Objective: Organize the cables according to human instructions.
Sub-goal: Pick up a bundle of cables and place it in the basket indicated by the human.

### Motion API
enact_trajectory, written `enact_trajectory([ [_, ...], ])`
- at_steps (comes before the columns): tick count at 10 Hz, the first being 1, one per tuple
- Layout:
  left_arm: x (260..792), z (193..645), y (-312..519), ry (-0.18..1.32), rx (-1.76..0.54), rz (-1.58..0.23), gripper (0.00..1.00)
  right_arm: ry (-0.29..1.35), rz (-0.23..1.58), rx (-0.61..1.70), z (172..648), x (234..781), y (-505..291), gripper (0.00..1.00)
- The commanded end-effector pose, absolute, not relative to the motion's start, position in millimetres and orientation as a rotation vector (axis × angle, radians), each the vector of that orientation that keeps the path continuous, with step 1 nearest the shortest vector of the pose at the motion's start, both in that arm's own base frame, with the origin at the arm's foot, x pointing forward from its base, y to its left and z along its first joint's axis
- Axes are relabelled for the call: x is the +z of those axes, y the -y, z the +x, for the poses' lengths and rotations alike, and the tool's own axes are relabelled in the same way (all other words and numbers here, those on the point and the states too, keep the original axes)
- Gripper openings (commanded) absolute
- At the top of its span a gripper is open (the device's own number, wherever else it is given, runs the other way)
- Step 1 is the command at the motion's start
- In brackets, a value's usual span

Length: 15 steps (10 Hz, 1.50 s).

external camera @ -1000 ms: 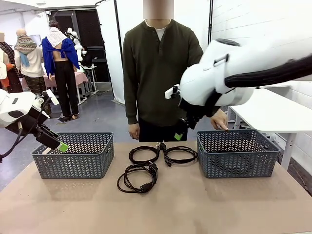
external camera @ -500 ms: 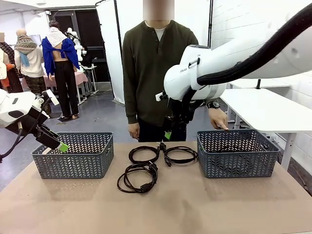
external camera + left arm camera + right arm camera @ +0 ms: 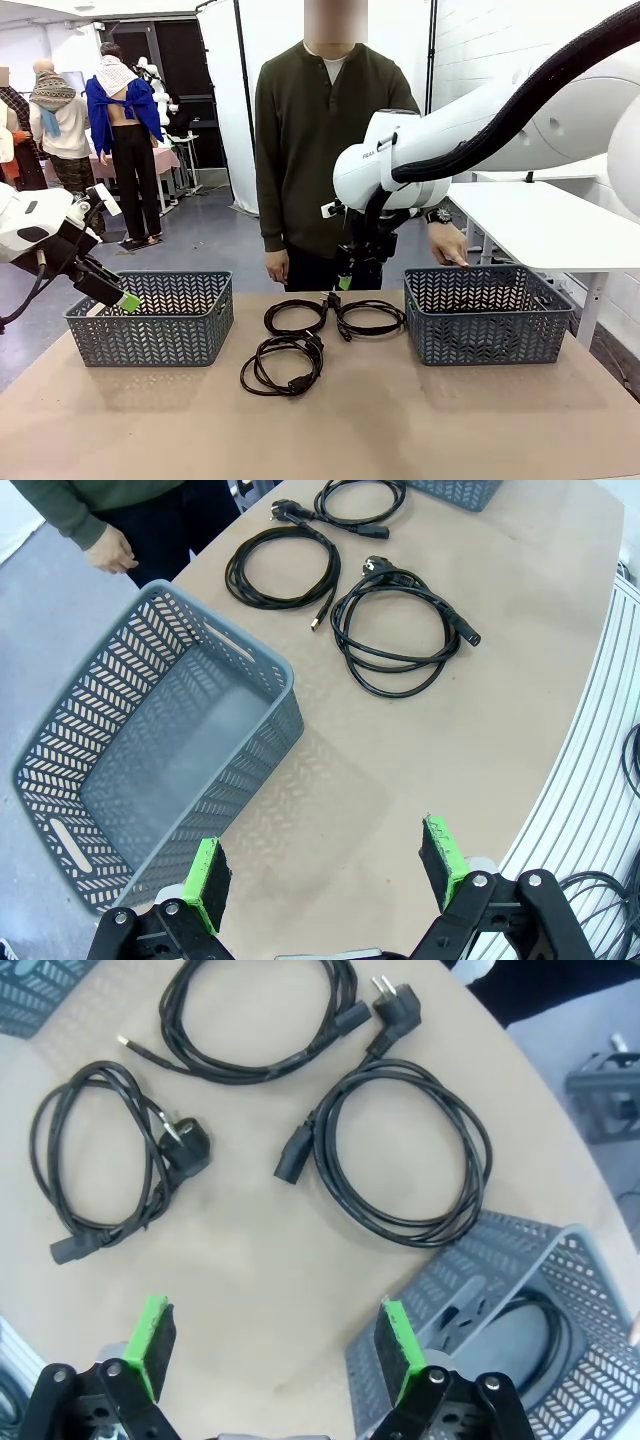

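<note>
Right gripper (image 3: 275, 1348) — fingers spread, holding nothing — hangs above the table (image 3: 260, 1270). Three cables lie there between the baskets: first cable (image 3: 250, 1066), second cable (image 3: 482, 1150) and third cable (image 3: 40, 1140). The fourth cable (image 3: 566, 1345) lies coiled inside the right basket (image 3: 470, 1260). Left gripper (image 3: 325, 872) — fingers spread, empty — hangs near the left basket (image 3: 280, 680).

Three cables (image 3: 314, 345) between two baskets (image 3: 150, 320), person (image 3: 320, 150) behind
</note>
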<state>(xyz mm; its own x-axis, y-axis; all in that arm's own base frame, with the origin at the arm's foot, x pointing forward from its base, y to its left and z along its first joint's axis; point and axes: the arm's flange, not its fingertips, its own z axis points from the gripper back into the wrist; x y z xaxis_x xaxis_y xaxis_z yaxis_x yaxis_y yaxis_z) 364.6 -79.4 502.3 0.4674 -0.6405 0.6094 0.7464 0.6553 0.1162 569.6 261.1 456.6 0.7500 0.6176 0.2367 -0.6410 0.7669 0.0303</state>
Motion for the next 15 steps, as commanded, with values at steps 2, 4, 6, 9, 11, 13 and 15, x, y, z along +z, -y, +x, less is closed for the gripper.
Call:
enact_trajectory([
  [2,501,366,78,0.674,-0.855,-0.189,1.00,0.234,0.111,0.696,567,462,-261,1.00],
  [4,501,366,78,0.674,-0.855,-0.189,1.00,0.234,0.111,0.696,567,462,-261,1.00],
  [6,501,366,78,0.674,-0.855,-0.189,1.00,0.226,0.114,0.695,568,460,-264,1.00],
  [9,501,366,78,0.674,-0.855,-0.189,1.00,0.192,0.146,0.522,600,448,-280,1.00],
  [11,501,366,78,0.674,-0.855,-0.189,1.00,0.201,0.106,0.423,621,433,-288,1.00],
  [13,501,366,78,0.674,-0.855,-0.189,1.00,0.186,0.081,0.333,638,418,-294,1.00],
  [15,501,366,78,0.674,-0.855,-0.189,1.00,0.172,0.070,0.269,651,397,-294,1.00],
])
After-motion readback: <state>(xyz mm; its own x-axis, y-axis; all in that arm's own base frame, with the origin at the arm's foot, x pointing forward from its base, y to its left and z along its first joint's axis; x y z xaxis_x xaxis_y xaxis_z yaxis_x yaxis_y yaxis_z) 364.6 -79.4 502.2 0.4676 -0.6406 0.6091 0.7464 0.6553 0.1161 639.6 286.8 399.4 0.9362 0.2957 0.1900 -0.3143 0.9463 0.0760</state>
